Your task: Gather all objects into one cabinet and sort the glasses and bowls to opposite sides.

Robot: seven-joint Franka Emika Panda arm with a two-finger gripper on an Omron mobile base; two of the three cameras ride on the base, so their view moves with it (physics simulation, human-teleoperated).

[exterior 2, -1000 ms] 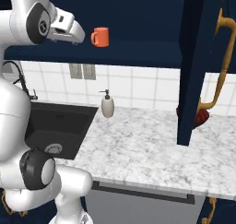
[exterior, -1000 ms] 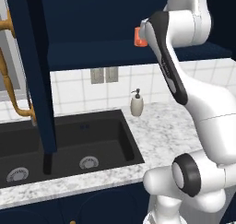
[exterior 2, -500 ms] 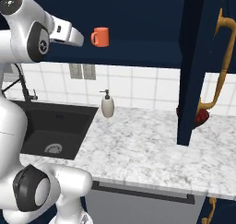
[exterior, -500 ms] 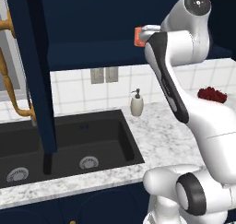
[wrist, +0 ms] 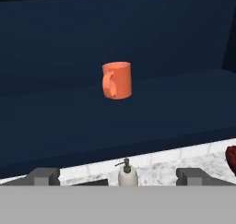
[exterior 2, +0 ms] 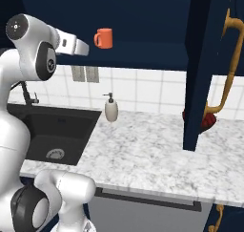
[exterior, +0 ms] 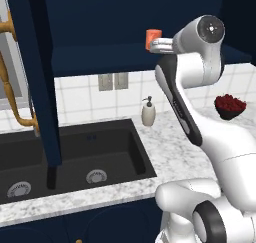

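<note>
now gripper (wrist: 118, 177), fingers apart & empty, faces the orange cup (wrist: 117, 80) dead ahead in cabinet, upright, w/ handle.

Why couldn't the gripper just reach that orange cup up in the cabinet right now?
It probably can: the gripper is open and faces the orange cup on the cabinet shelf, with nothing in between.

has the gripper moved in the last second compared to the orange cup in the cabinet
Yes. In the right base view the gripper has moved slightly lower, still about as close to the orange cup, which stands unmoved on the cabinet shelf.
</note>
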